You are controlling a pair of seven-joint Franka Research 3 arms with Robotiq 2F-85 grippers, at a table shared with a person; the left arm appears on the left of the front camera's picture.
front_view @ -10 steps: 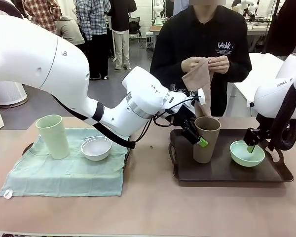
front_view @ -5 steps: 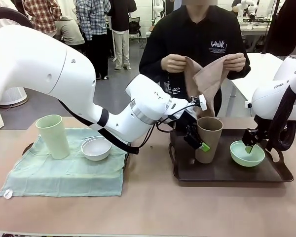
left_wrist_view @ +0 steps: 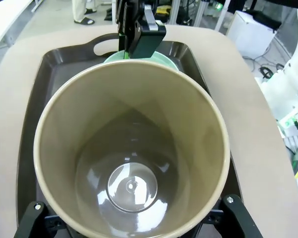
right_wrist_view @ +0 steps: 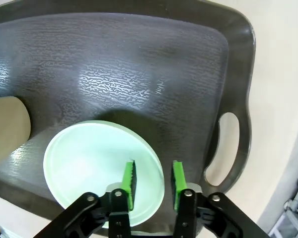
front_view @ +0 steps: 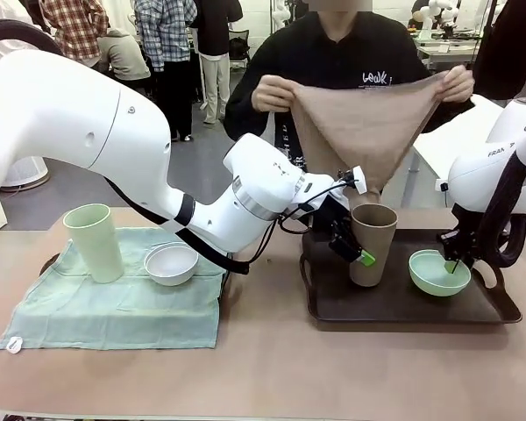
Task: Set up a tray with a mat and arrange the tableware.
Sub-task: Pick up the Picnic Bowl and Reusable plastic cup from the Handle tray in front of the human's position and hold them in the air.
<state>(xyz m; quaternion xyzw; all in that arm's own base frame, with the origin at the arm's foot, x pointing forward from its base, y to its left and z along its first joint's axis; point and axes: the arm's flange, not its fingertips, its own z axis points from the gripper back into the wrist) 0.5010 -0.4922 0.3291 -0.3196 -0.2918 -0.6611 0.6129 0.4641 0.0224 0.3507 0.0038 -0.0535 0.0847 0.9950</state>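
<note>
Two sets of tableware sit before me. On my left a pale green mat (front_view: 114, 298) lies spread over a tray, bearing the pale green tumbler (front_view: 94, 242) upright at its far left and the white bowl (front_view: 171, 263) just right of it, mouth up.

My left gripper (front_view: 354, 249) has reached across the middle to the dark tray (front_view: 403, 307) on the right. Its fingers stand on either side of the tan-brown tumbler (front_view: 372, 244), which rests upright on the tray floor, long axis vertical, open mouth up; I cannot tell whether the pads are pressing the wall or just clear of it. That tumbler looks like light, stiff, smooth plastic, so I would take it around mid-body, since a high grip on a tapered wall may slip.

Behind it, the person holds a tan cloth (front_view: 364, 123) spread between both hands.

Farther right, the mint green bowl (front_view: 439, 272) sits mouth up on the tray. My right gripper (right_wrist_view: 153, 179) straddles its right rim, pads parted, one inside and one outside, not yet pinching. The rim is thin and slick; I would clamp it squarely.
</note>
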